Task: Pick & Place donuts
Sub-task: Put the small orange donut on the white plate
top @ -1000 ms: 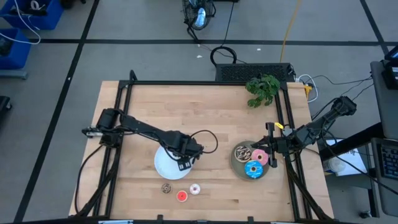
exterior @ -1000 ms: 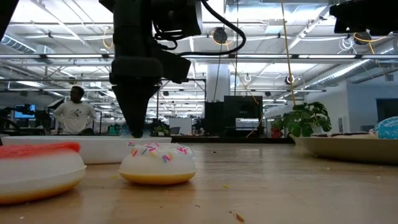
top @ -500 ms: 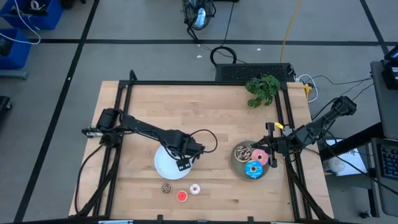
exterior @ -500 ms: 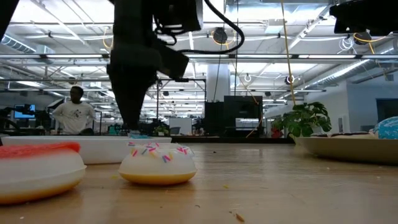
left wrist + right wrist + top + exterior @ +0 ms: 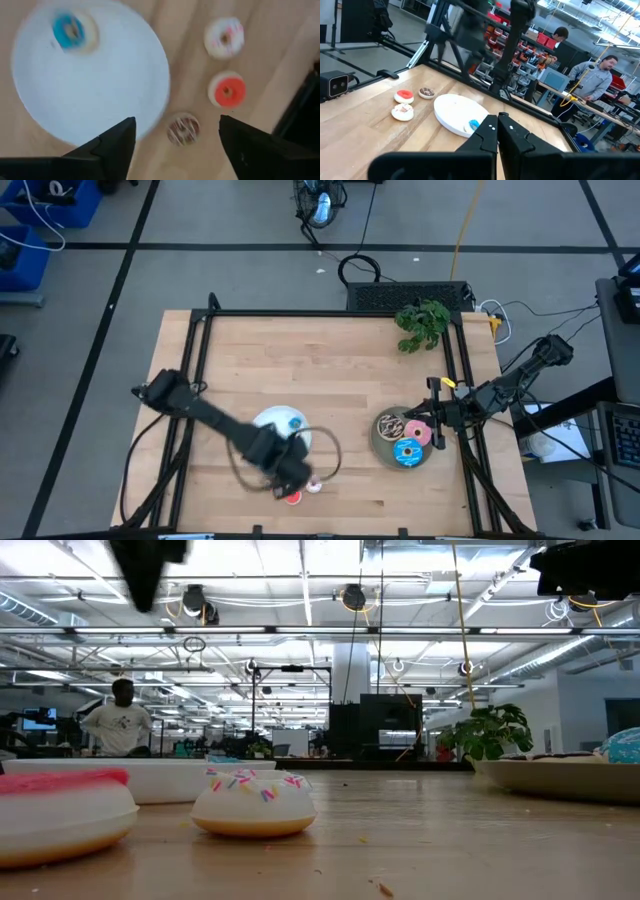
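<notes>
My left gripper [image 5: 288, 478] [image 5: 176, 122] is open and hovers above the tiny donuts near the table's near edge, touching nothing. Between its fingers the left wrist view shows the tiny brown donut [image 5: 183, 129], with the red one [image 5: 227, 91] and the white-pink one [image 5: 225, 39] beyond. The tiny blue donut [image 5: 294, 422] lies tilted on the white plate [image 5: 270, 442]. The chocolate [image 5: 390, 425], pink [image 5: 418, 432] and blue sprinkled [image 5: 407, 452] donuts lie on the grey plate [image 5: 385, 452]. My right gripper [image 5: 498, 125] is shut and waits by that plate's right side.
A green plant [image 5: 422, 323] sits at the far right of the table. Black frame rails [image 5: 196, 360] run along the table's left, far and right edges. People stand in the room beyond the table. Bare wood lies across the table's far half.
My left gripper has left the white plate, rising and swinging toward the table's near edge until it is over the tiny donuts. The tiny blue donut stays behind, lying uncovered on the plate. The right arm has kept still.
</notes>
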Robot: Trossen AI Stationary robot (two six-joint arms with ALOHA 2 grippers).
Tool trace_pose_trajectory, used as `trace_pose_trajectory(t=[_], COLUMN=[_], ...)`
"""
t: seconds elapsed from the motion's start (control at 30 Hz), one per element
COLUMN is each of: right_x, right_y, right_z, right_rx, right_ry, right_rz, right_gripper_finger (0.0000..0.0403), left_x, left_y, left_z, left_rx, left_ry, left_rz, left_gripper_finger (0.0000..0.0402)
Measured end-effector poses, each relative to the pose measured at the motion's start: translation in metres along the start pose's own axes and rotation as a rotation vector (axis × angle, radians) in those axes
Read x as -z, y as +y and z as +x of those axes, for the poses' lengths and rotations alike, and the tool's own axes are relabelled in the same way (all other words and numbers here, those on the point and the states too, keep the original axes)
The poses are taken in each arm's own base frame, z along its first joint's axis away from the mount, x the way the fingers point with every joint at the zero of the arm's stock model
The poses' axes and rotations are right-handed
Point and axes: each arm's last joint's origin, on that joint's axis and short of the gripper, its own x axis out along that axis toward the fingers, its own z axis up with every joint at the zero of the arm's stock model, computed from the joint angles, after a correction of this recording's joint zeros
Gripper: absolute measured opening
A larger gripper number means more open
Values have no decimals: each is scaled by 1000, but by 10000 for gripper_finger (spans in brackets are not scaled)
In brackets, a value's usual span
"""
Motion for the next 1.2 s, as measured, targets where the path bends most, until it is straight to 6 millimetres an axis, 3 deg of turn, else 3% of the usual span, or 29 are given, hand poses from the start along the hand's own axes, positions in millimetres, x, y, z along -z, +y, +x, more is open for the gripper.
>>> trace_pose_trajectory(t=[0.17,0.33,0.53,0.83,1.0,1.2], right_x=[0,0,0,0,0,0], right_y=[0,0,0,0,0,0], right_z=[0,0,0,0,0,0], right_rx=[0,2,2,2,2,2], right_ry=[-1,-4,-4,-4,-4,-4], right_rz=[1,2,3,2,2,2], right_gripper_finger=[0,0,0,0,0,0], left_x=[37,51,34,12,12,12], left_y=[-27,-49,-54,-57,-59,-62], left_z=[7,19,31,77,79,79], left_rx=[-29,13,78,89,99,107], left_ry=[-37,-207,-241,-114,-121,-144], left_rz=[-18,111,49,198,260,316], left_gripper_finger=[241,211,224,306,333,319])
